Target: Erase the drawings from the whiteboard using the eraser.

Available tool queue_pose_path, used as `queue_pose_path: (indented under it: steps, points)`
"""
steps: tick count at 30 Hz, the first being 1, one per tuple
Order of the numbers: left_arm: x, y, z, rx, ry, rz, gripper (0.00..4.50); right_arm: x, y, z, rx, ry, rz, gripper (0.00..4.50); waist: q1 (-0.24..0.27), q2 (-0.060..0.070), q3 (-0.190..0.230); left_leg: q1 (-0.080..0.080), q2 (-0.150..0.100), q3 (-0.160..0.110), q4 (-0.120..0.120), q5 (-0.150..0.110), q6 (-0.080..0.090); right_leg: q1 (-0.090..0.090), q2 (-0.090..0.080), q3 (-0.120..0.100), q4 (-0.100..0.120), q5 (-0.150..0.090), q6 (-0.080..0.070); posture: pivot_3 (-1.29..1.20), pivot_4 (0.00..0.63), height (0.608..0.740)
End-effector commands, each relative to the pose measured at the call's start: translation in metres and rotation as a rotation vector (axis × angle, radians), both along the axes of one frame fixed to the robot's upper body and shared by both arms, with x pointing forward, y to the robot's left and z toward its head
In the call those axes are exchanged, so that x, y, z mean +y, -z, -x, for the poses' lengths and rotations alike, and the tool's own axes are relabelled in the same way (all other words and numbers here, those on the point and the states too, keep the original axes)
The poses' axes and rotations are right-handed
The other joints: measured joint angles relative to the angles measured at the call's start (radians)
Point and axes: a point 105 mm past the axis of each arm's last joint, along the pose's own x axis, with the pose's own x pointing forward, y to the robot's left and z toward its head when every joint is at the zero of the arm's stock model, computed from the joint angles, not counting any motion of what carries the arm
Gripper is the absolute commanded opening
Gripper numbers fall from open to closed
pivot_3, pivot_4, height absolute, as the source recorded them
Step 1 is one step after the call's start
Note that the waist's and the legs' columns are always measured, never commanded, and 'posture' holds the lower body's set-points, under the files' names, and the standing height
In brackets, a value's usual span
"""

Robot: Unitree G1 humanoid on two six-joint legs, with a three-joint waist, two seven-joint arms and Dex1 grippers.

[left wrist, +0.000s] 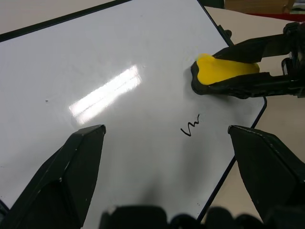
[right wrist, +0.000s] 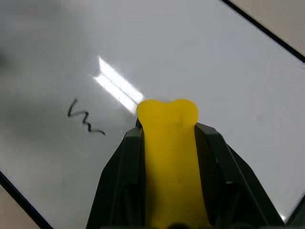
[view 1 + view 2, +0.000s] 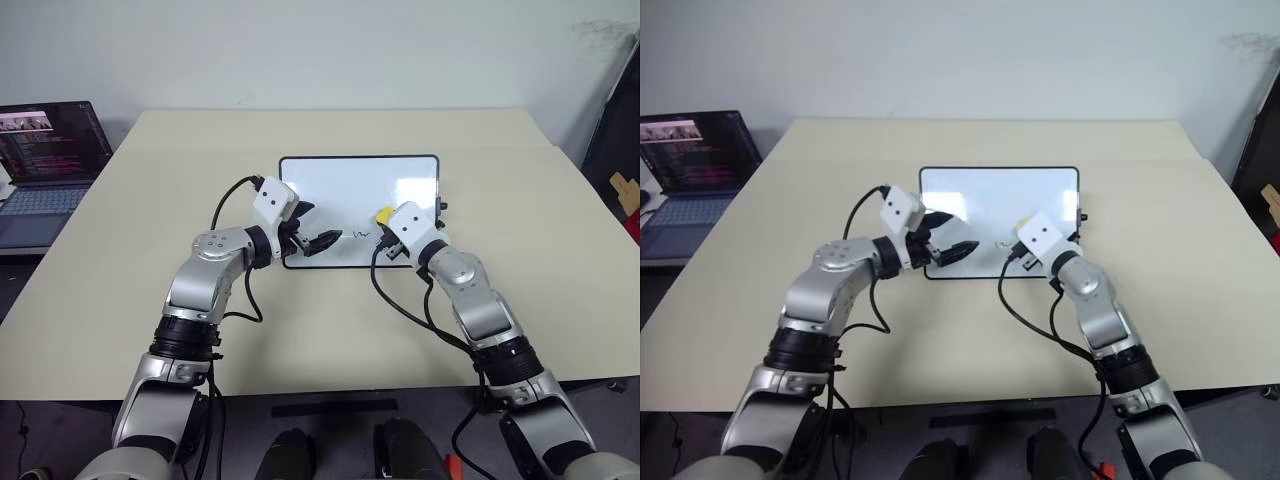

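The whiteboard (image 3: 350, 185) lies flat in the middle of the table. One drawing shows on it, a short wavy line (image 1: 190, 126) near the board's front edge. My right gripper (image 3: 384, 218) is shut on the yellow eraser (image 2: 169, 143). The eraser's tip sits low over the board, just right of the wavy line; I cannot tell whether it touches. My left gripper (image 3: 322, 241) hovers over the board's front left part. It is open, and its black fingers (image 1: 66, 176) stand wide apart with nothing between them.
The beige table (image 3: 120, 270) has bare room on every side of the board. An open laptop (image 3: 45, 170) stands on a lower surface off the table's far left. Dark objects and a cardboard piece (image 3: 625, 190) stand past the right edge.
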Motion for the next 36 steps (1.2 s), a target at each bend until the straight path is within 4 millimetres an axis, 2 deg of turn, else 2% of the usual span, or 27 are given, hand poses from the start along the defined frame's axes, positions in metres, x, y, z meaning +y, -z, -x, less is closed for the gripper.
queue_pose_path:
  steps: [1, 4, 6, 9, 13, 18, 21, 24, 30, 36]
  points:
    - [0.007, -0.017, 0.006, -0.074, -0.009, 0.023, 4.5, 0.002, -0.041, 0.019, -0.096, -0.082, -0.141, 1.11, 0.0, 0.0, 0.0, -0.001, 0.001, 0.0, 0.0, -0.001, 0.0, 0.0, 0.0, 0.0, -0.001, -0.001, 0.0, 0.0, 0.15, 0.74]
    - [0.029, -0.013, 0.009, -0.087, -0.079, 0.024, 4.5, -0.002, -0.059, 0.047, -0.137, -0.183, -0.226, 1.11, 0.001, 0.0, 0.0, -0.009, 0.001, -0.001, 0.0, -0.002, -0.002, -0.008, -0.001, -0.001, -0.004, -0.002, 0.001, 0.0, 0.15, 0.74]
    - [0.041, -0.013, 0.01, -0.099, -0.136, 0.035, 4.5, -0.004, -0.058, 0.061, -0.12, -0.22, -0.253, 1.11, 0.002, 0.0, 0.0, -0.017, 0.001, -0.001, 0.001, -0.001, -0.004, -0.015, -0.001, 0.0, -0.004, -0.002, 0.001, 0.0, 0.15, 0.74]
    - [0.05, -0.01, 0.014, -0.106, -0.167, 0.038, 4.5, -0.005, -0.048, 0.078, -0.057, -0.257, -0.292, 1.11, 0.004, 0.0, 0.0, -0.019, 0.001, -0.001, 0.0, -0.002, -0.004, -0.015, -0.002, -0.001, -0.007, -0.001, 0.001, 0.0, 0.15, 0.74]
    - [0.059, -0.002, 0.023, -0.085, -0.182, 0.046, 4.5, -0.003, -0.023, 0.1, 0.054, -0.286, -0.336, 1.11, 0.006, 0.0, 0.0, -0.019, 0.001, -0.003, 0.0, -0.004, -0.001, -0.013, -0.002, 0.0, -0.009, -0.001, 0.001, 0.0, 0.15, 0.74]
    - [0.068, 0.012, 0.031, -0.047, -0.201, 0.04, 4.5, 0.0, 0.006, 0.114, 0.099, -0.295, -0.23, 1.11, 0.005, 0.0, 0.0, -0.018, 0.001, -0.002, 0.0, -0.004, -0.001, -0.013, -0.001, -0.002, -0.008, -0.001, 0.001, 0.0, 0.15, 0.74]
    - [0.071, 0.02, 0.034, -0.033, -0.212, 0.033, 4.5, -0.003, 0.02, 0.113, 0.083, -0.251, -0.179, 1.11, 0.005, 0.0, 0.0, -0.017, 0.001, -0.002, 0.0, -0.004, -0.001, -0.012, -0.001, -0.002, -0.008, -0.001, 0.001, 0.0, 0.15, 0.74]
    - [0.07, 0.02, 0.034, -0.032, -0.217, 0.038, 4.5, -0.004, 0.022, 0.111, 0.029, -0.237, -0.12, 1.11, 0.006, 0.0, 0.0, -0.017, 0.001, -0.001, 0.001, -0.004, -0.001, -0.012, -0.001, -0.002, -0.008, -0.001, 0.001, 0.0, 0.15, 0.74]
    - [0.061, 0.013, 0.031, -0.049, -0.19, 0.035, 4.5, 0.005, 0.011, 0.093, -0.093, -0.249, 0.006, 1.11, 0.004, 0.0, 0.0, -0.015, 0.0, -0.001, 0.001, -0.003, -0.001, -0.011, -0.001, -0.002, -0.006, -0.001, 0.001, 0.0, 0.15, 0.74]
    - [0.043, 0.007, 0.029, -0.062, -0.111, 0.017, 4.5, 0.029, -0.002, 0.057, -0.166, -0.251, 0.156, 1.11, 0.003, 0.0, 0.0, -0.015, -0.001, 0.0, 0.002, -0.003, -0.002, -0.012, -0.001, -0.001, -0.003, -0.001, 0.001, 0.0, 0.15, 0.74]
